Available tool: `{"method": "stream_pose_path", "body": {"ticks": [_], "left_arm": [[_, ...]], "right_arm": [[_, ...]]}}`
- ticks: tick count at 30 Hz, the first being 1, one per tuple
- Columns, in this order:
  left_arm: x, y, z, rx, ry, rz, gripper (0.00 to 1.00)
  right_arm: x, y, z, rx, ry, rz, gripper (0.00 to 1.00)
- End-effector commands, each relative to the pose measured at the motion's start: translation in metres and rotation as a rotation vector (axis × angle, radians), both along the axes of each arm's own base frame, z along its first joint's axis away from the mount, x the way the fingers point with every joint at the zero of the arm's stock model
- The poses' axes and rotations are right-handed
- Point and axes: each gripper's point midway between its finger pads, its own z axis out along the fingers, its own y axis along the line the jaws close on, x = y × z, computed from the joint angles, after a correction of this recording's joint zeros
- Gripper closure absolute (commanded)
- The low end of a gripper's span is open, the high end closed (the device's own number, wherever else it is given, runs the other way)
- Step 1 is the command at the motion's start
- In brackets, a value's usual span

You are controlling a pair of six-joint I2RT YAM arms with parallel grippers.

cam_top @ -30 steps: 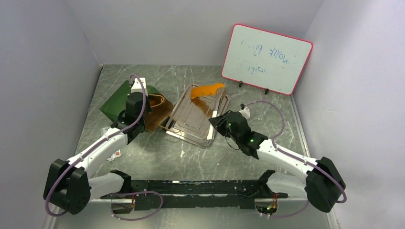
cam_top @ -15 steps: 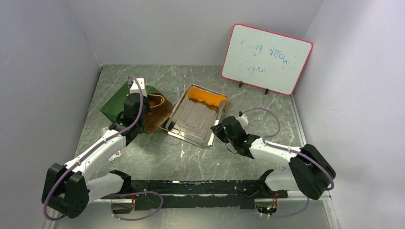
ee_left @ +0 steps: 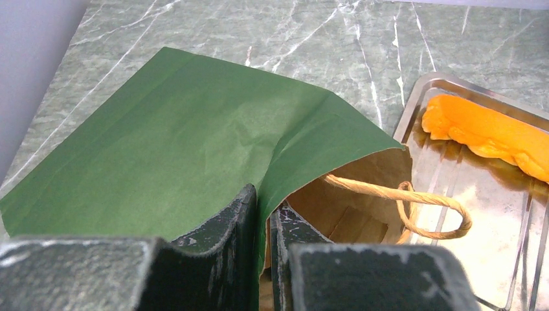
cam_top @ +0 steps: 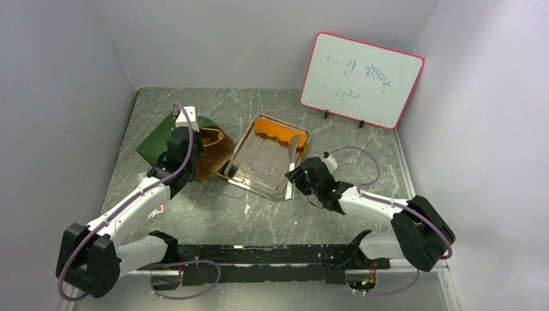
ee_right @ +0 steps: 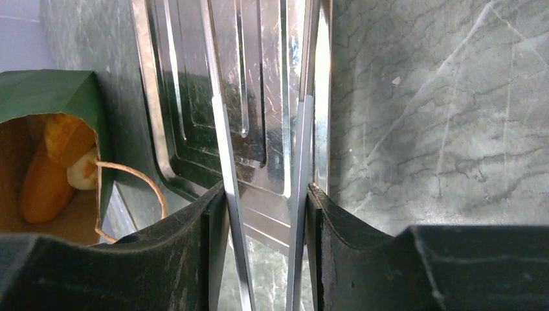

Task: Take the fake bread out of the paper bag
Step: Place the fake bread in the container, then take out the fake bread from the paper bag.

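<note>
The paper bag [cam_top: 155, 139] lies on its side, dark green outside, brown inside, mouth toward the metal tray [cam_top: 249, 170]. My left gripper [cam_top: 188, 150] is shut on the bag's upper rim, one finger inside and one outside [ee_left: 264, 214]. An orange fake bread [cam_top: 278, 133] lies at the tray's far end, also in the left wrist view [ee_left: 485, 129]. My right gripper [cam_top: 299, 173] holds metal tongs [ee_right: 223, 129], whose arms stand apart and empty over the tray's right edge. Another orange bread [ee_right: 45, 175] and a pale piece [ee_right: 84, 172] show inside the bag [ee_right: 58, 94].
A whiteboard [cam_top: 361, 80] with a red frame stands at the back right. A small white and red object [cam_top: 158, 208] lies by the left arm, and a white scrap [cam_top: 246, 208] lies on the table in front of the tray. Grey walls close in both sides.
A second ago the tongs held the orange bread above the tray. It now lies on the tray's far end, and my right gripper has come down. The left gripper has stayed put.
</note>
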Motion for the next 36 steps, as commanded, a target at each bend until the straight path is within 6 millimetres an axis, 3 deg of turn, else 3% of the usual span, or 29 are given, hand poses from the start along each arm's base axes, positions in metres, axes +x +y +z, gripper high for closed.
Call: {"method": "stream_pose_path", "body": {"ticks": [1,20,25,31,36], "left_arm": [[0.002,-0.002,0.012,-0.034,-0.042,-0.009,0.93],[-0.001,-0.003,0.011,-0.031,-0.035,-0.025,0.93],[-0.002,-0.005,0.010,-0.024,-0.028,-0.044,0.93],[-0.006,-0.009,0.005,-0.018,-0.011,-0.082,0.93],[-0.008,-0.011,0.006,-0.015,-0.010,-0.102,0.93]], "right_arm": [[-0.003,-0.003,0.007,0.014,-0.003,0.001,0.58],[-0.046,-0.005,0.026,-0.063,-0.008,0.120,0.60],[-0.062,0.006,0.039,-0.137,-0.054,0.206,0.64],[-0.082,0.026,0.067,-0.209,-0.143,0.316,0.67],[-0.091,0.030,0.083,-0.216,-0.186,0.343,0.69]]}}
